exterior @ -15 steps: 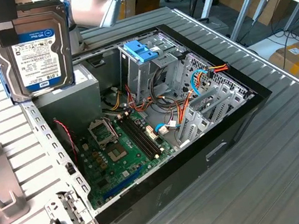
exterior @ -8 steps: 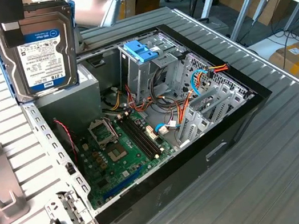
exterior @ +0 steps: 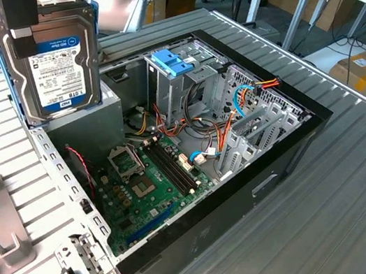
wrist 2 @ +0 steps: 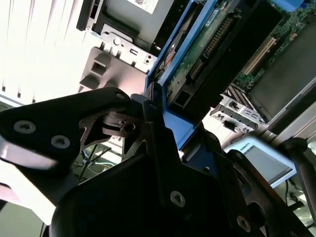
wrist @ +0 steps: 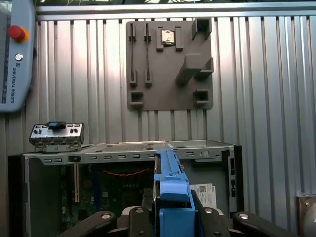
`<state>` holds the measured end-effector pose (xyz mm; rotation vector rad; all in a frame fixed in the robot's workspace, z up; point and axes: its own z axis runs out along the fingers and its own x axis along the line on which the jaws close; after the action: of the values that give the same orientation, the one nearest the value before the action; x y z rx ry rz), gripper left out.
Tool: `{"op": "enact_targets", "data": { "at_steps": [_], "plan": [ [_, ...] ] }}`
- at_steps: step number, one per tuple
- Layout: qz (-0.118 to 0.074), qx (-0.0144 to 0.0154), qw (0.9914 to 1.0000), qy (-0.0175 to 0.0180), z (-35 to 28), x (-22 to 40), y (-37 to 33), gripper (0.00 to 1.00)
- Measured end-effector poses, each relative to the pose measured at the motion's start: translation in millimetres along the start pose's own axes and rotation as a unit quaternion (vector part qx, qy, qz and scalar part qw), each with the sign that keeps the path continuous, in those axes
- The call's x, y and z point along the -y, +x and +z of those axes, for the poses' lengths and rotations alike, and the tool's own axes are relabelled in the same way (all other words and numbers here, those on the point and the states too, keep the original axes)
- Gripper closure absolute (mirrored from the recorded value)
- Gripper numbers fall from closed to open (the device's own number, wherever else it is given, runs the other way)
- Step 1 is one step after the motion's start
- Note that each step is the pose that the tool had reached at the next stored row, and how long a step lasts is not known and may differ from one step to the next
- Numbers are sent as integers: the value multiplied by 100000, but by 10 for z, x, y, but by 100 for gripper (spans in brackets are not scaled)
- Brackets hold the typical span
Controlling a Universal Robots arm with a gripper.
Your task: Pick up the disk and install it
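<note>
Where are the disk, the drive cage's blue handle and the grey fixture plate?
the disk (exterior: pixel 56 63), exterior view, its labelled face.
blue handle (exterior: pixel 173 60), exterior view, its flat top.
grey fixture plate (wrist: pixel 163 79), first wrist view, its bare middle.

Black gripper (wrist: pixel 170 219) clamped on bright blue rails of disk (exterior: pixel 52 60); dark grey casing, white-and-blue label. Below gripper: green motherboard (exterior: pixel 149 178), blue cage handle (exterior: pixel 173 60), red-yellow-black cables (exterior: pixel 267 84), black case (exterior: pixel 249 192). Around: grey ribbed table (exterior: pixel 360 176), grey fixture plate (wrist: pixel 170 64), red button (wrist: pixel 16 33) on pale grey pendant (wrist: pixel 15 74).
</note>
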<state>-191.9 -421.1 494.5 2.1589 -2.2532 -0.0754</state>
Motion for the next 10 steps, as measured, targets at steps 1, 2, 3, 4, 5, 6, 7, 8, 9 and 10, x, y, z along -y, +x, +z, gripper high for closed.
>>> {"op": "enact_targets", "data": {
  "at_steps": [1,2,3,4,5,6,7,8,9,10],
  "plan": [
    [-2,0,100000,2,0,7,6,63],
    [1,-2,100000,1,-1,13,10,63],
    [0,-2,100000,0,-1,20,15,63],
    [-1,1,100000,2,-1,26,19,63],
    [3,-1,100000,1,-2,34,26,63],
    [2,0,100000,2,-2,40,30,63],
    [1,0,100000,1,-3,45,34,63],
    [1,-1,100000,0,-3,51,39,63],
    [1,-3,100000,-1,-4,57,44,63],
    [2,-2,100000,1,-4,68,52,63]
  ]
}}
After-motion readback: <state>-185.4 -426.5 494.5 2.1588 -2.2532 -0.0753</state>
